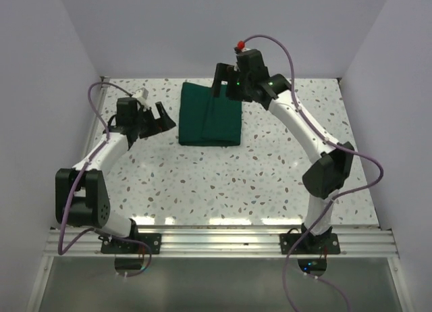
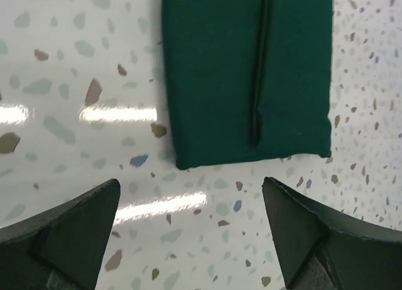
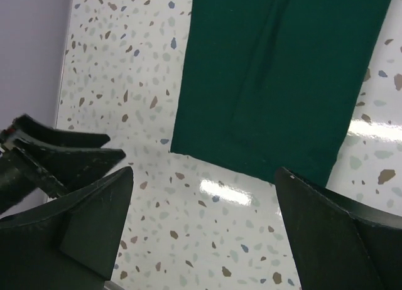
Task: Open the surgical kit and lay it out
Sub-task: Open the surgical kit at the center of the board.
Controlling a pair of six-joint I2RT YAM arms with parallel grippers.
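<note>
The surgical kit (image 1: 209,114) is a dark green cloth wrap, folded shut into a flat rectangle at the back middle of the speckled table. A fold seam runs along its length (image 2: 260,64). My left gripper (image 1: 159,118) hovers just left of the wrap, open and holding nothing. In the left wrist view the kit (image 2: 245,76) lies ahead of that gripper (image 2: 190,189), apart from its tips. My right gripper (image 1: 227,88) hangs open over the wrap's far edge. In the right wrist view the kit (image 3: 276,76) lies beyond this gripper (image 3: 204,174), which holds nothing.
Pale walls close the table at the back (image 1: 216,28), left (image 1: 47,89) and right (image 1: 398,89). The left arm's fingers (image 3: 56,149) show at the left of the right wrist view. An aluminium rail (image 1: 223,241) runs along the near edge.
</note>
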